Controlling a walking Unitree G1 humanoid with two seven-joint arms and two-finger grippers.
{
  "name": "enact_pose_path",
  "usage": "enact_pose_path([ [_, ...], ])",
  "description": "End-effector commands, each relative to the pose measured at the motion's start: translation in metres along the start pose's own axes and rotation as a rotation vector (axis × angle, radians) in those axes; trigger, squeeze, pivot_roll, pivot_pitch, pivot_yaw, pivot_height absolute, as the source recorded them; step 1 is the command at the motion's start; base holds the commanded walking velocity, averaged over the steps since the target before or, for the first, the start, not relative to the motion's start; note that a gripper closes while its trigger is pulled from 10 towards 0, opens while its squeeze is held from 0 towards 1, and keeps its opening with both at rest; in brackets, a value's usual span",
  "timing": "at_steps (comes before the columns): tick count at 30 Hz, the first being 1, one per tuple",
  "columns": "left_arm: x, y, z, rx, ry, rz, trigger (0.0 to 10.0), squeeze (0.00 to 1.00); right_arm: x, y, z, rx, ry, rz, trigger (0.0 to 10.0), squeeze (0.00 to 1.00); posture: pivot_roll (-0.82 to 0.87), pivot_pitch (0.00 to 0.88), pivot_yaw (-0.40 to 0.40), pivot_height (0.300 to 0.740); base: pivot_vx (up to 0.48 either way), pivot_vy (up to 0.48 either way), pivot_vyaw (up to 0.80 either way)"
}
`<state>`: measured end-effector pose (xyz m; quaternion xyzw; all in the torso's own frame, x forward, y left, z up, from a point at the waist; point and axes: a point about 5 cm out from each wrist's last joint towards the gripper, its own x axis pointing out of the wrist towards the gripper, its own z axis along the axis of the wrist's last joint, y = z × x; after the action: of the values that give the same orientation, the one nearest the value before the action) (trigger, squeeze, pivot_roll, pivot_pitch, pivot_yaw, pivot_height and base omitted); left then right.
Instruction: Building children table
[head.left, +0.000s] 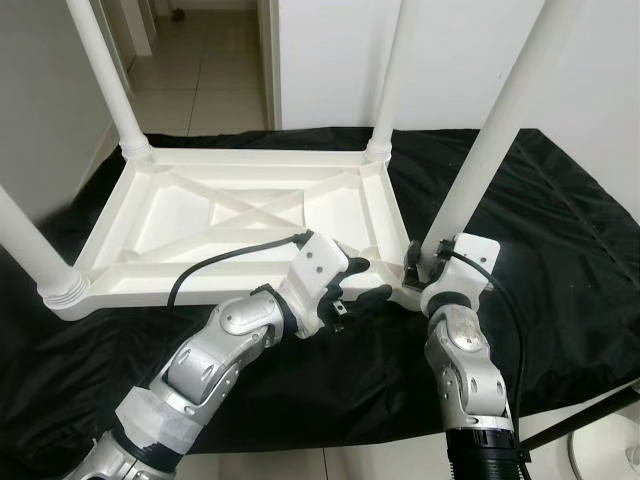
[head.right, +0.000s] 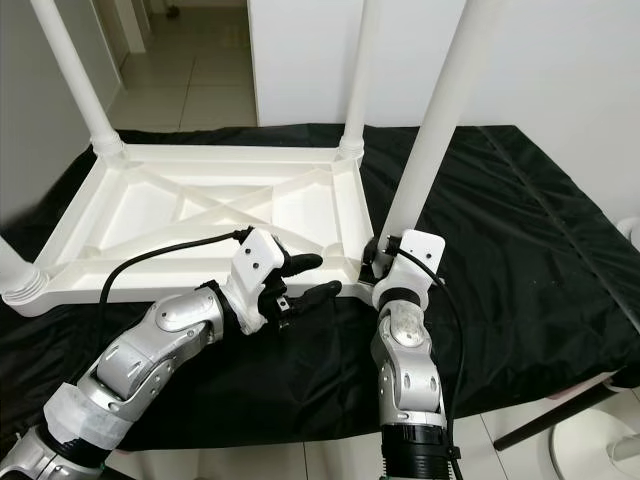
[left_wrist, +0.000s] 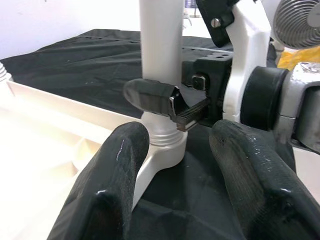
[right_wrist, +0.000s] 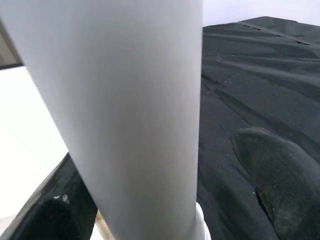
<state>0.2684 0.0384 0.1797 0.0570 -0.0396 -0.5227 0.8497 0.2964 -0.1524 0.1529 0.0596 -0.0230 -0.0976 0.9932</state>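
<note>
1. We see the white children's table (head.left: 240, 215) lying upside down on a black cloth (head.left: 560, 250) that covers the bench, its ribbed underside facing up.
2. Four white legs rise from its corners: far left (head.left: 100, 70), far right (head.left: 392, 70), near left (head.left: 30, 250), and near right (head.left: 495, 120).
3. Our right end effector (head.left: 425, 262) is at the base of the near-right leg, its black fingers (right_wrist: 280, 175) set on either side of the leg but not closed against it.
4. Our left end effector (head.left: 358, 283) hovers at the table's near edge, just left of that same corner; its two fingers (left_wrist: 115, 175) are spread apart with nothing between them.
5. Beyond the bench we see a tiled floor (head.left: 200, 80) and a white wall (head.left: 330, 60).
</note>
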Motion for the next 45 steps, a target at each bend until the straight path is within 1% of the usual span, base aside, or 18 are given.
enact_pose_path([
  [1, -0.001, -0.002, -0.001, 0.012, 0.011, -0.073, 10.0, 0.0, -0.007, -0.008, -0.009, 0.006, 0.031, 0.026, 10.0, 1.0, -0.08, 0.0, -0.019, 0.74, 0.0, 0.0, 0.0],
  [2, 0.0, -0.002, -0.001, 0.012, 0.011, -0.074, 10.0, 0.0, -0.006, -0.01, -0.01, -0.003, 0.032, 0.098, 10.0, 0.38, -0.08, 0.0, -0.018, 0.74, 0.0, 0.0, 0.0],
  [4, 0.0, -0.002, -0.001, 0.012, 0.011, -0.074, 10.0, 0.0, -0.006, -0.01, -0.01, -0.003, 0.032, 0.098, 10.0, 0.38, -0.08, 0.0, -0.018, 0.74, 0.0, 0.0, 0.0],
  [5, 0.0, -0.002, -0.002, 0.014, 0.011, -0.074, 10.0, 0.0, -0.006, -0.015, -0.011, -0.04, 0.028, 0.202, 10.0, 0.0, -0.08, 0.0, -0.017, 0.74, 0.0, 0.0, 0.0],
  [9, 0.0, -0.002, -0.002, 0.015, 0.011, -0.077, 10.0, 0.0, -0.004, -0.019, -0.011, -0.062, 0.021, 0.247, 10.0, 0.0, -0.08, 0.0, -0.015, 0.74, 0.0, 0.0, 0.0],
  [10, 0.001, -0.002, -0.001, 0.017, 0.009, -0.08, 10.0, 0.0, 0.0, -0.024, -0.009, -0.079, 0.011, 0.305, 10.0, 0.0, -0.08, 0.0, -0.014, 0.74, 0.0, 0.0, 0.0],
  [13, 0.001, -0.002, -0.001, 0.018, 0.008, -0.082, 10.0, 0.0, 0.003, -0.027, -0.008, -0.089, 0.005, 0.344, 10.0, 0.0, -0.08, 0.0, -0.014, 0.74, 0.0, 0.0, 0.0],
  [16, 0.003, -0.003, 0.0, 0.021, 0.007, -0.086, 10.0, 0.0, 0.014, -0.033, -0.004, -0.11, 0.002, 0.455, 10.0, 0.0, -0.08, 0.0, -0.011, 0.74, 0.0, 0.0, 0.0],
  [18, 0.003, -0.003, 0.0, 0.021, 0.007, -0.086, 10.0, 0.0, 0.014, -0.033, -0.004, -0.11, 0.002, 0.455, 10.0, 0.0, -0.08, 0.0, -0.011, 0.74, 0.0, 0.0, 0.0],
  [20, 0.003, -0.003, 0.0, 0.021, 0.006, -0.087, 10.0, 0.0, 0.016, -0.034, -0.003, -0.114, 0.004, 0.488, 10.0, 0.0, -0.08, 0.0, -0.011, 0.74, 0.0, 0.0, 0.0],
  [21, 0.003, -0.003, 0.0, 0.023, 0.006, -0.088, 10.0, 0.0, 0.02, -0.031, -0.004, -0.134, 0.016, 0.551, 10.0, 0.0, -0.07, 0.0, -0.011, 0.74, 0.0, 0.0, 0.0],
  [23, 0.003, -0.003, 0.0, 0.023, 0.006, -0.088, 10.0, 0.0, 0.02, -0.031, -0.004, -0.134, 0.016, 0.551, 10.0, 0.0, -0.07, 0.0, -0.011, 0.74, 0.0, 0.0, 0.0],
  [27, 0.003, -0.002, 0.001, 0.031, 0.004, -0.086, 10.0, 0.0, 0.031, -0.025, -0.007, -0.193, 0.055, 0.696, 10.0, 0.0, -0.06, 0.0, -0.015, 0.74, 0.0, 0.0, 0.0],
  [31, 0.002, -0.001, 0.002, 0.035, 0.003, -0.08, 10.0, 0.0, 0.039, -0.025, -0.01, -0.229, 0.081, 0.771, 10.0, 0.0, -0.05, 0.0, -0.019, 0.74, 0.0, 0.0, 0.0],
  [32, 0.002, -0.001, 0.002, 0.036, 0.002, -0.077, 10.0, 0.0, 0.039, -0.025, -0.012, -0.247, 0.099, 0.78, 0.8, 0.0, -0.05, 0.0, -0.022, 0.74, 0.0, 0.0, 0.0],
  [35, 0.002, -0.001, 0.003, 0.037, 0.002, -0.075, 10.0, 0.0, 0.04, -0.026, -0.014, -0.258, 0.111, 0.789, 0.8, 0.0, -0.05, 0.0, -0.022, 0.74, 0.0, 0.0, 0.0],
  [36, 0.002, -0.001, 0.003, 0.037, 0.002, -0.074, 10.0, 0.0, 0.04, -0.027, -0.016, -0.261, 0.12, 0.798, 0.0, 0.0, -0.04, 0.0, -0.024, 0.74, 0.0, 0.0, 0.0],
  [45, 0.001, -0.002, 0.002, 0.033, 0.004, -0.07, 10.0, 0.0, 0.04, -0.03, -0.022, -0.248, 0.139, 0.832, 0.0, 0.0, -0.04, 0.0, -0.026, 0.74, 0.0, 0.0, 0.0],
])
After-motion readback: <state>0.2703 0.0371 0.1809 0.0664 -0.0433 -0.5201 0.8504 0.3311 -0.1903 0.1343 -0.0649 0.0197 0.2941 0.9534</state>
